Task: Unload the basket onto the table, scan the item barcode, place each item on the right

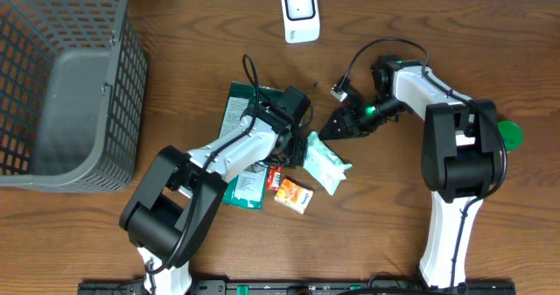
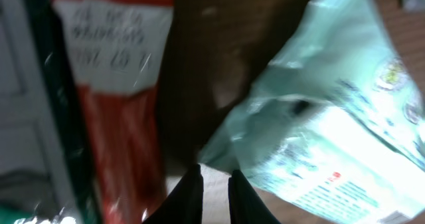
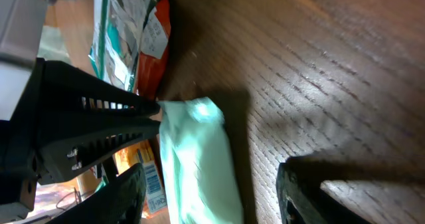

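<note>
A pale green soft pack point(image 1: 326, 164) lies mid-table among other items. My left gripper point(image 1: 300, 146) is at its left edge. In the left wrist view the jaws point(image 2: 216, 184) are almost together, with the pack point(image 2: 332, 117) just beyond their tips. My right gripper point(image 1: 331, 129) is at the pack's upper end. It is open point(image 3: 212, 197), one finger on each side of the pack point(image 3: 199, 164) and neither touching it. The white scanner point(image 1: 300, 13) stands upright at the table's far edge.
A dark green packet point(image 1: 238, 111), a red packet point(image 1: 274, 177) and an orange box point(image 1: 294, 195) lie around the pack. A grey mesh basket point(image 1: 61, 85) fills the left side. A green round object point(image 1: 510, 135) sits beside the right arm.
</note>
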Robot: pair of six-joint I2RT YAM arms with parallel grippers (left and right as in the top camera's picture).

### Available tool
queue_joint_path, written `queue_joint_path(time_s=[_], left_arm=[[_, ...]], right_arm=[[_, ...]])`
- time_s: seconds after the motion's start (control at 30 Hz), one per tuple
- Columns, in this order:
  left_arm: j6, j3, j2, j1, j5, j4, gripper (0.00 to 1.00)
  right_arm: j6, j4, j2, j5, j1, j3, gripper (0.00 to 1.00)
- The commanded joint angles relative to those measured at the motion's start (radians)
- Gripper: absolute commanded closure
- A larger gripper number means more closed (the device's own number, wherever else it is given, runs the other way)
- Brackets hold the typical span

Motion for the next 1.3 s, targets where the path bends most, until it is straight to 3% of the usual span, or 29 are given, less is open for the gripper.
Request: queue_joint_path(time_s=[0.0, 0.2, 0.77, 1.27], left_arm=[[-0.013, -0.012, 0.035, 0.002, 0.026, 0.03, 0.84], [-0.014, -0.012, 0.038, 0.002, 0.026, 0.093, 0.84], [-0.013, 0.009, -0.062, 0.009, 0.045, 0.061, 0.85], [-0.029, -0.017, 0.008, -0.033, 0.045, 0.06, 0.85]], right_arm=[[0.008, -0.014, 0.014, 0.137, 0.03, -0.008, 0.41], [0.008, -0.08, 0.014, 0.149, 0.032, -0.008, 0.41], [0.099, -0.07, 0.014, 0.226, 0.0, -0.064, 0.33], [0.119, -0.012, 0.014, 0.158, 0.0, -0.154, 0.41]])
